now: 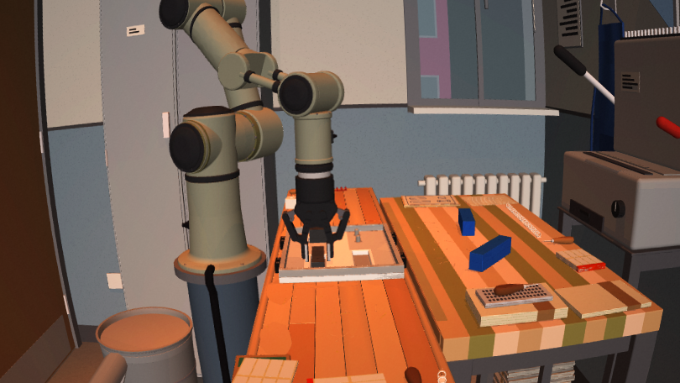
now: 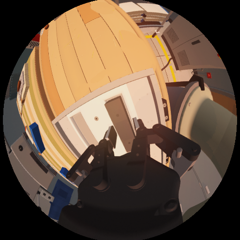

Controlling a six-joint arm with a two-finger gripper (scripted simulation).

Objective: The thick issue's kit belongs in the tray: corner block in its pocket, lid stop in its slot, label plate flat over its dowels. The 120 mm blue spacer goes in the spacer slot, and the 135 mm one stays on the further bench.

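Observation:
The brown lid stop [image 1: 317,255] [image 2: 120,116] lies in its long slot at the left end of the grey tray [image 1: 340,254] [image 2: 108,113], its far end hidden behind my fingers. An empty pocket sits near the tray's middle. Two blue spacers lie on the further bench to the right: a longer one [image 1: 490,253] nearer the front and another [image 1: 467,221] behind it, foreshortened. My gripper [image 1: 317,247] [image 2: 125,129] hangs straight down over the lid stop, open and holding nothing.
The tray's raised rim [image 1: 340,274] runs just in front of my fingers. The arm's pedestal [image 1: 220,266] stands close on the left. The further bench also carries a perforated plate with a brown handle [image 1: 515,293], boards and a red-edged block [image 1: 580,260].

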